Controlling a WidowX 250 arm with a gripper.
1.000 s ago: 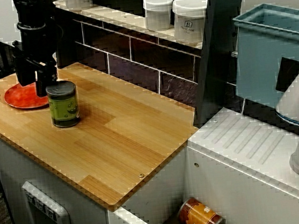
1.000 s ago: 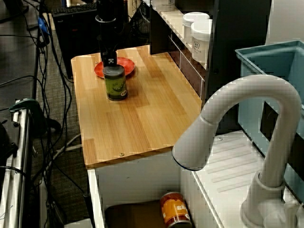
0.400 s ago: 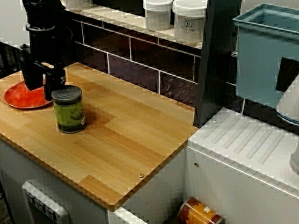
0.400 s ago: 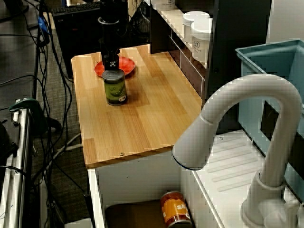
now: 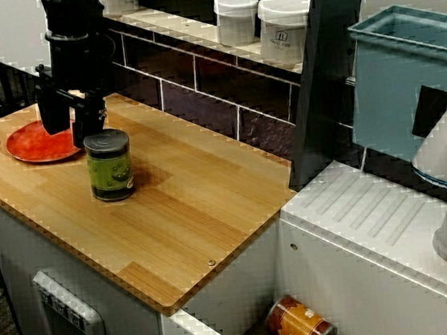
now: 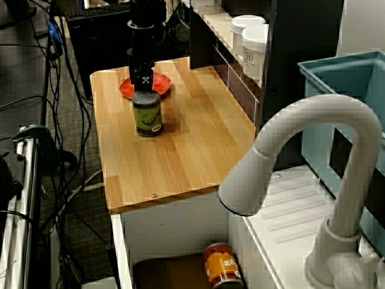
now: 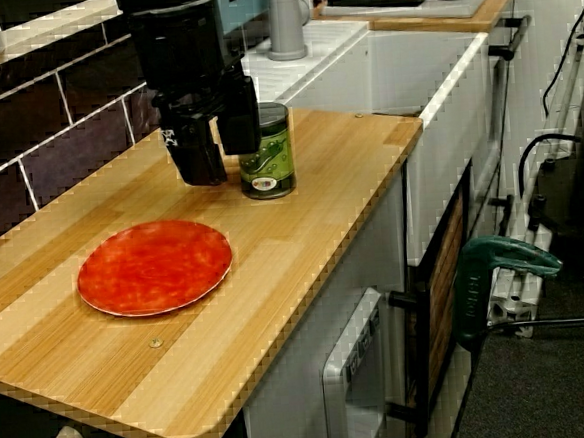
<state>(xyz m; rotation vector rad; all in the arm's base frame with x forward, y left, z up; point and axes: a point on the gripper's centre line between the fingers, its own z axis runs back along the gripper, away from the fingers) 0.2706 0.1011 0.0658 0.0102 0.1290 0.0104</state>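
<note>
A green can (image 5: pixel 110 165) stands upright on the wooden counter (image 5: pixel 196 211), just right of a red plate (image 5: pixel 37 143). My black gripper (image 5: pixel 72 123) hangs low at the can's plate side, its fingers apart and nothing between them. In the view from the counter's end, one finger (image 7: pixel 238 123) stands right against the can (image 7: pixel 267 151); whether they touch is unclear. The plate (image 7: pixel 155 267) lies bare in front of the gripper (image 7: pixel 219 144). Seen past the faucet, the gripper (image 6: pixel 142 79) is between the plate (image 6: pixel 161 85) and the can (image 6: pixel 147 114).
Two white jars (image 5: pixel 236 19) (image 5: pixel 284 29) sit on the shelf over the tiled back wall. A blue bin (image 5: pixel 407 74) and a white faucet (image 6: pixel 301 156) stand by the sink, where an orange can (image 5: pixel 299 323) lies. A green clamp (image 7: pixel 501 265) is beside the counter.
The gripper has moved right along the counter, away from the plate. The green can has slid right ahead of it and stays upright.
</note>
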